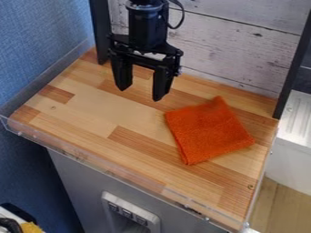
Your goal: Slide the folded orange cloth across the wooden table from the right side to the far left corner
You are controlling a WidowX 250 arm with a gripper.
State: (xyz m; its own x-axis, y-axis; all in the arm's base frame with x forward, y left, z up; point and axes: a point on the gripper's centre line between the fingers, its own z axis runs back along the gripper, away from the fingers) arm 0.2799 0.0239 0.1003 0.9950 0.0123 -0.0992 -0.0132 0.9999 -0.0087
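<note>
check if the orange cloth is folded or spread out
Folded: the orange cloth lies flat on the wooden tabletop as a compact, squarish pad, with doubled layers showing along its left edge.

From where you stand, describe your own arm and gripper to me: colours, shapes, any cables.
My arm is black, with a thick, rounded section above the gripper. A thin black cable loops out beside it. The gripper is black too: a wide, angular bracket carrying two long fingers that taper towards their tips.
</note>
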